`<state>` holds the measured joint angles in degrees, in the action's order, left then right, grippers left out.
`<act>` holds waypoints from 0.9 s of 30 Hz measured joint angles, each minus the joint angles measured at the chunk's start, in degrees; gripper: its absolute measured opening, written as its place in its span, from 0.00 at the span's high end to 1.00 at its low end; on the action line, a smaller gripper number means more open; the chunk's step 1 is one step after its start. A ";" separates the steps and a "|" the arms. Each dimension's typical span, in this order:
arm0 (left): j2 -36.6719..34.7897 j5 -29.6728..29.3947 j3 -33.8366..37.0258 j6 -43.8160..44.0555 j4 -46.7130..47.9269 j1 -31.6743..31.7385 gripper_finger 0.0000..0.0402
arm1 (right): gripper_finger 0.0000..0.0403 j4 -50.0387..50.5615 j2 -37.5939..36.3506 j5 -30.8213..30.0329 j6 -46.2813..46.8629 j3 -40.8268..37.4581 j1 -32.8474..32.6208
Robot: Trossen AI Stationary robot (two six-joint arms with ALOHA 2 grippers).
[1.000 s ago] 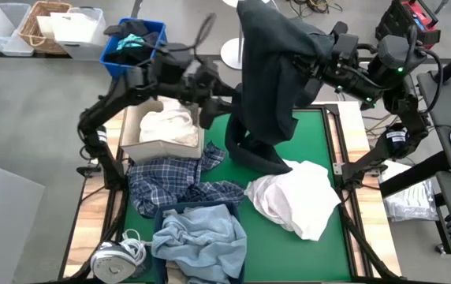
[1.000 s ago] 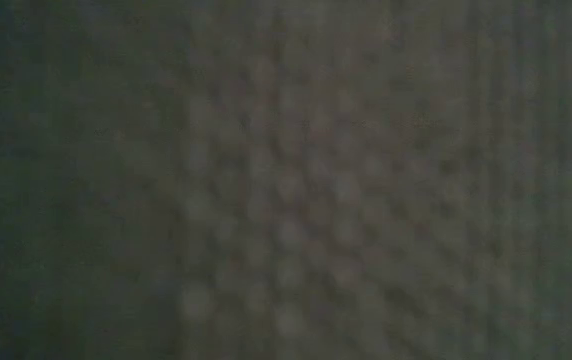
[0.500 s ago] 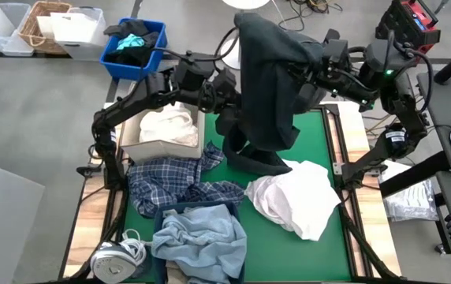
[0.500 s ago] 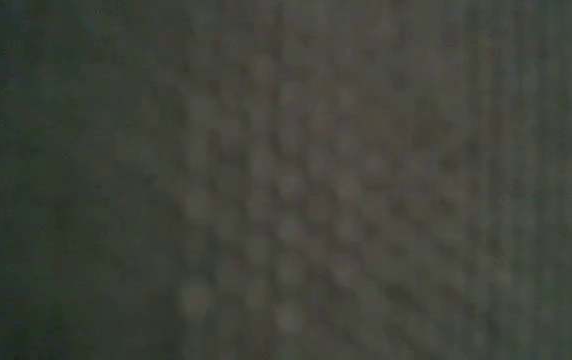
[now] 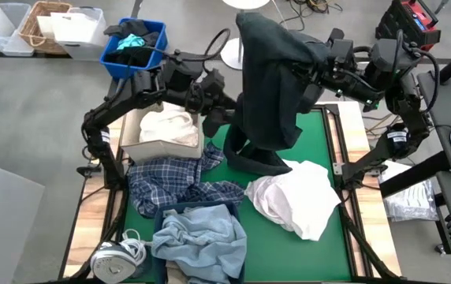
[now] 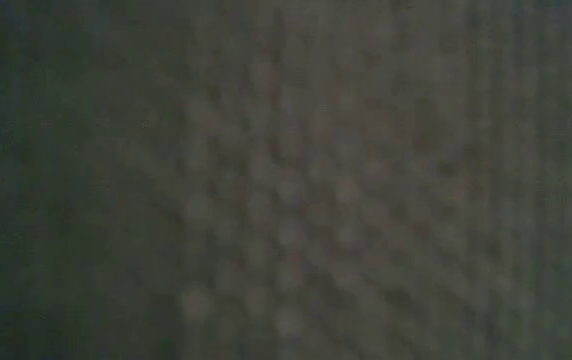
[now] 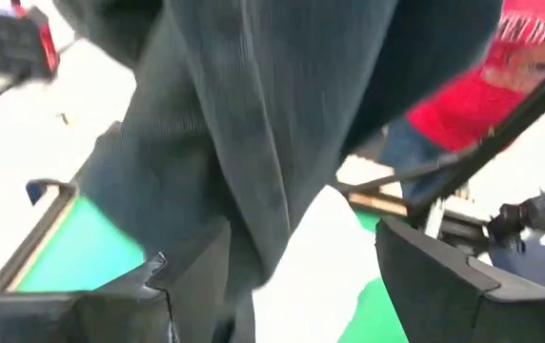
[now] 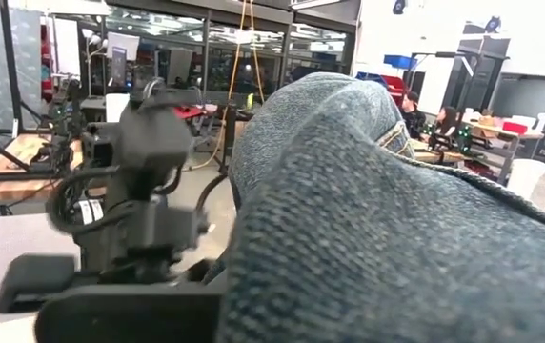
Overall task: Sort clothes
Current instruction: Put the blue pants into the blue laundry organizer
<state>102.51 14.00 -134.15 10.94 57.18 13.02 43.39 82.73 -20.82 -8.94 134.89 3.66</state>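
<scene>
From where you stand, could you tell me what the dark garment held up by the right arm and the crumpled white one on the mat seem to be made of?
The dark garment, draped over the right gripper, looks like sturdy denim: the wrist views show fine ribs and a nubby weave. The white garment looks like thin, smooth woven or jersey cotton, judging by its soft, shallow crumples; the exact fibre is unclear.

The bench point(image 5: 329, 150) has a green mat on top and wood along its sides. Past its far left corner, on the grey floor, sits a blue bin point(image 5: 113, 57) with a black and teal bundle point(image 5: 131, 39) inside. Left of the blue bin stand a woven basket point(image 5: 38, 24) and a clear tub point(image 5: 80, 33). A cardboard box point(image 5: 137, 145) sits on the bench's left side. At the bench's near left corner lies a round silver thing with a white cord point(image 5: 113, 256)
</scene>
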 joint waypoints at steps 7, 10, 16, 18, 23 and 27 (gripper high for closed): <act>-0.29 -1.59 0.02 2.25 10.81 -2.39 0.40 | 0.98 -0.22 -0.01 -0.04 -0.63 0.01 -0.02; -0.27 -5.78 0.02 2.97 11.95 -3.37 0.40 | 0.98 -0.30 0.01 0.06 -0.71 0.04 -0.02; 1.50 -7.54 0.02 3.36 5.49 -3.61 0.40 | 0.98 -0.36 0.01 0.24 -0.75 0.04 -0.02; 2.65 -7.77 0.02 3.04 4.77 -3.61 0.40 | 0.98 -0.36 0.01 0.28 -0.95 0.04 -0.02; 5.14 -10.68 0.02 3.22 3.77 -3.91 0.40 | 0.98 -0.20 0.03 0.28 -1.13 0.04 -0.02; 6.53 -11.10 0.09 2.15 0.56 -5.03 0.40 | 0.98 0.13 0.19 1.48 -1.15 0.04 -0.02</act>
<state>109.03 2.90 -134.06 13.08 57.74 7.99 43.52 82.92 -19.34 -10.09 134.93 3.65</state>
